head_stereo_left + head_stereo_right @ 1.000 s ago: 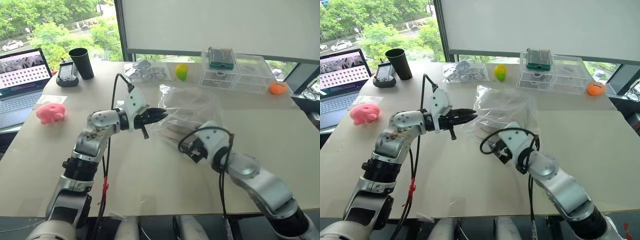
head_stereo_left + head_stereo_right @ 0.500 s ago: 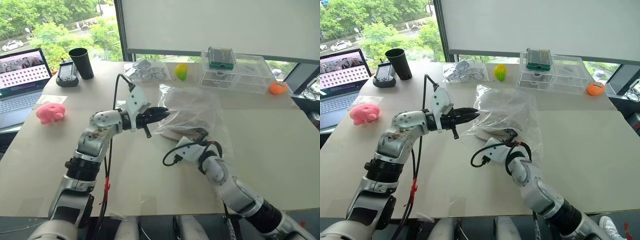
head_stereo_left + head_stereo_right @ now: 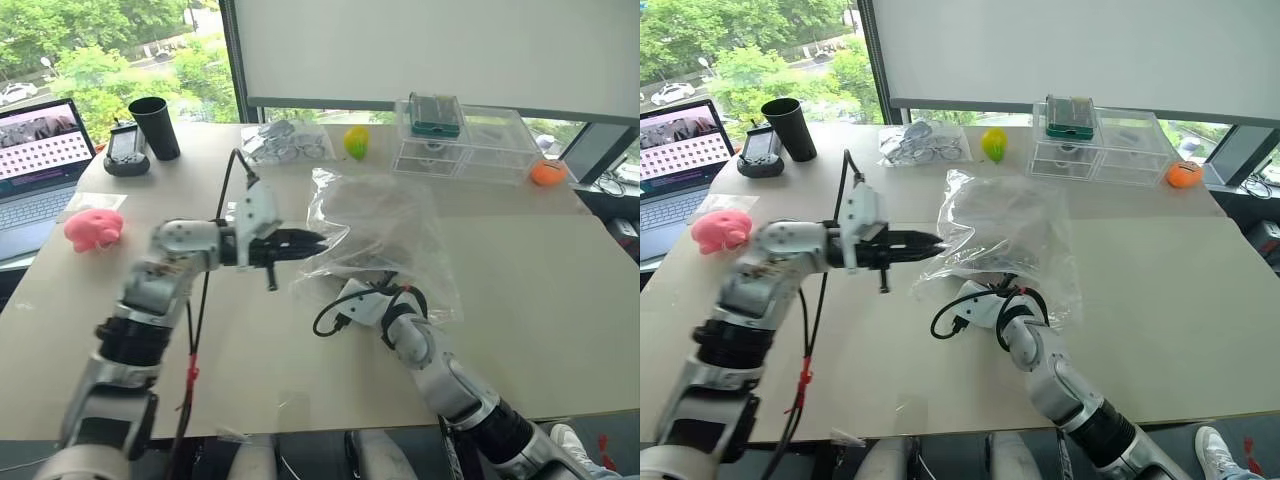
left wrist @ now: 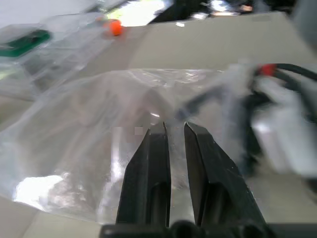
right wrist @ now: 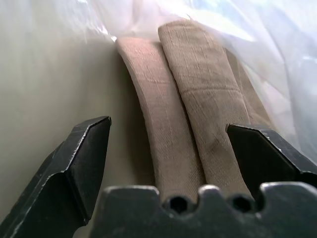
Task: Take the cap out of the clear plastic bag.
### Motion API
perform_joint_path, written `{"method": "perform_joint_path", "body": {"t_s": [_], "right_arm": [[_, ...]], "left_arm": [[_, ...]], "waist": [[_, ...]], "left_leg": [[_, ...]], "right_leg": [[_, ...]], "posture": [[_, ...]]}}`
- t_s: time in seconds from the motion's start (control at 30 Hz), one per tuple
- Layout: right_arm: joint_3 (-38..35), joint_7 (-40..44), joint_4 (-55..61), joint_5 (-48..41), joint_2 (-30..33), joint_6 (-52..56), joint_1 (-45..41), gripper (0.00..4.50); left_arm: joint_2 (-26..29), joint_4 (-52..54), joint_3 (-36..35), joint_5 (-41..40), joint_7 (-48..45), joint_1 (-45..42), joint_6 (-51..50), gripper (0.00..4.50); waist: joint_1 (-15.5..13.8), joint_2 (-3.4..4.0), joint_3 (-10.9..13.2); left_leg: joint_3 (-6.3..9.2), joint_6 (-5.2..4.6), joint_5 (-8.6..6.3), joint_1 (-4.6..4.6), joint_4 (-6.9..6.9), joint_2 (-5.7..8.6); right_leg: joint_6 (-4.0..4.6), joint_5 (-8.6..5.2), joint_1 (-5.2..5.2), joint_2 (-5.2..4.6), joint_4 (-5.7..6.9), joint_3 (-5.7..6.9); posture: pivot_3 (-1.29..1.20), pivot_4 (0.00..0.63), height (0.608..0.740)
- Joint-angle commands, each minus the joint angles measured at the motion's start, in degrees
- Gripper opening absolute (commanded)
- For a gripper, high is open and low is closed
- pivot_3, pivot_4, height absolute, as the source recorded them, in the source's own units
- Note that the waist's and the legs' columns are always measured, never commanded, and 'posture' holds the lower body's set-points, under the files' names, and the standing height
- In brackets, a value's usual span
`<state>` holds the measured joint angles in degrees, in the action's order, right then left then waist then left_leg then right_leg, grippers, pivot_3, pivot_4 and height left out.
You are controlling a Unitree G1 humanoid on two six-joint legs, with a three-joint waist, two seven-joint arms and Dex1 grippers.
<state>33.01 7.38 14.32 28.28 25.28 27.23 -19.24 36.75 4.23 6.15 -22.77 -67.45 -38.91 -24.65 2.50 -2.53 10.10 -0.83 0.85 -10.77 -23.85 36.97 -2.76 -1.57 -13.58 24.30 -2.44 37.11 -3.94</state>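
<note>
cap (image 5: 183,99) one, clear plastic bag (image 3: 375,215) one

The beige cap (image 5: 188,99) lies inside the crumpled clear plastic bag (image 3: 375,225), mid-table.

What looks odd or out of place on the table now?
The clear plastic bag is crumpled on the table, beside the open left claw. The cap lies folded at the bag's mouth, between the open fingers of the right claw. Nothing looks spilled or damaged.
</note>
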Motion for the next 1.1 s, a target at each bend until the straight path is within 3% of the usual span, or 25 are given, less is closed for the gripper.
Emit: {"method": "perform_joint_path", "body": {"t_s": [0.03, 0.27, 0.4, 0.43, 0.67, 1.0, 1.1], "right_arm": [[-2.06, 1.01, 0.82, 1.33, -1.08, -1.98, 0.58, 4.50], [-3.55, 2.71, 0.41, 2.25, -2.64, -3.03, 1.67, 4.50], [-3.98, 3.53, 0.18, 3.01, -3.44, -3.58, 1.84, 4.50], [-4.14, 3.67, 0.20, 3.06, -3.50, -3.75, 2.01, 4.50], [-5.04, 5.12, 0.09, 3.61, -3.83, -4.67, 2.77, 4.50], [-6.06, 5.78, -0.28, 4.37, -4.92, -5.00, 3.07, 4.50], [-6.51, 6.16, 0.28, 4.80, -4.98, -4.77, 3.35, 4.50]], "left_arm": [[6.05, 4.39, -0.32, -1.12, -6.55, 2.51, 0.53, 0.62], [5.41, 8.43, 1.59, 2.23, -2.12, 6.83, 2.06, 0.62], [4.20, 9.76, 1.55, 3.57, 0.29, 8.86, 3.35, 1.65], [4.14, 9.84, 1.58, 4.07, 0.71, 9.11, 3.85, 2.16], [2.50, 10.04, 1.61, 8.21, 5.35, 10.00, 8.67, 4.49], [-3.27, -1.12, 9.14, 23.30, 14.93, 7.31, 19.63, 4.49], [-6.01, -3.20, 9.28, 23.34, 16.44, 5.49, 18.81, 4.49]], "waist": [[0.21, 0.00, -0.01], [-0.35, -0.01, -0.01], [-0.14, -0.01, -0.01], [-0.03, -0.01, -0.01], [-0.07, -0.01, -0.01], [-0.11, -0.03, -0.02], [-0.12, -0.03, -0.02]], "left_leg": [[-0.01, 0.00, 0.00, 0.02, 0.00, -0.02], [-0.02, 0.00, 0.00, 0.01, 0.00, -0.01], [-0.01, 0.00, 0.00, 0.01, 0.00, -0.02], [-0.01, 0.00, 0.00, 0.02, 0.00, -0.02], [-0.02, 0.00, 0.00, 0.03, 0.00, -0.02], [-0.02, 0.00, 0.00, 0.05, 0.00, 0.00], [-0.02, 0.00, 0.00, 0.04, 0.00, 0.00]], "right_leg": [[-0.11, -0.06, -0.01, 0.01, -0.01, 0.00], [-0.23, -0.15, -0.02, 0.00, -0.01, 0.01], [-0.21, -0.14, -0.01, 0.00, 0.00, 0.00], [-0.21, -0.14, -0.01, 0.01, 0.01, 0.00], [-0.19, -0.12, -0.02, 0.00, 0.01, -0.01], [-0.14, -0.09, -0.05, 0.00, 0.01, -0.01], [0.03, 0.01, -0.03, 0.01, 0.01, 0.00]], "posture": [[0.00, 0.150, 0.740], [0.00, 0.150, 0.740], [0.00, 0.150, 0.740], [0.00, 0.150, 0.740], [0.00, 0.150, 0.740], [0.00, 0.150, 0.740], [0.00, 0.150, 0.740]]}}
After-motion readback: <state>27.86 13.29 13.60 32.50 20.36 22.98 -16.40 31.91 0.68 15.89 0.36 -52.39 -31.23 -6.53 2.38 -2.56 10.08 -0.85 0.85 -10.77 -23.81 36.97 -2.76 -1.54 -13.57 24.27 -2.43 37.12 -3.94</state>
